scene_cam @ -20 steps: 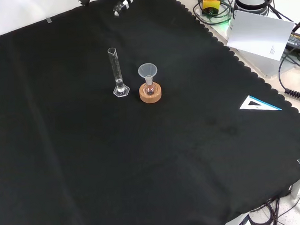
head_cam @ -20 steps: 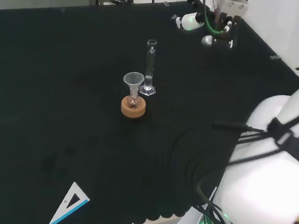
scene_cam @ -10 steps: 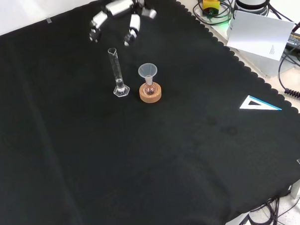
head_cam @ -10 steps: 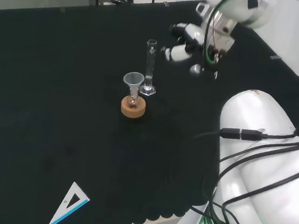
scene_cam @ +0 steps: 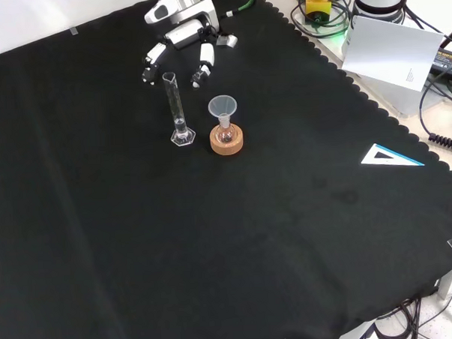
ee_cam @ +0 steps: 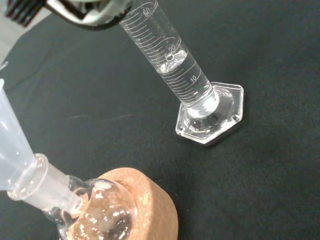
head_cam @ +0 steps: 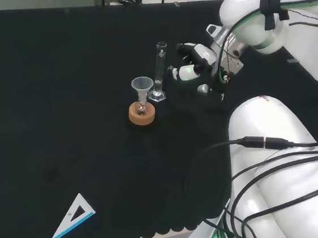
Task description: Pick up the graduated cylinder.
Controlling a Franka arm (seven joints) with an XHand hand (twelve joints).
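Head view: the graduated cylinder (head_cam: 159,71) stands upright on its hexagonal foot near the middle of the tabletop (head_cam: 51,113), which is covered with black cloth. Just beside it, nearer the camera and slightly to the left, a small round-bottomed flask (head_cam: 142,108) sits in a cork ring (head_cam: 141,115) and carries a clear funnel (head_cam: 142,86) in its neck. The robot hand (head_cam: 196,66) hangs to the right of the cylinder, near it but apart from it, its fingers spread and only slightly bent, with nothing between them.

Front view: the robot hand (scene_cam: 179,44) comes in from the top, its fingertips (scene_cam: 203,67) pointing down on either side of the cylinder's upper end without touching the glass. The cylinder (scene_cam: 177,108) stands to the left of the flask and cork ring (scene_cam: 228,139). A white and blue triangular marker (scene_cam: 389,156) lies on the cloth well to the right.

Wrist view: the graduated cylinder (ee_cam: 177,70) holds a little clear liquid in its lowest part, above the hexagonal foot (ee_cam: 212,116). The cork ring (ee_cam: 145,210) and the flask's bulb (ee_cam: 102,212) lie close by.
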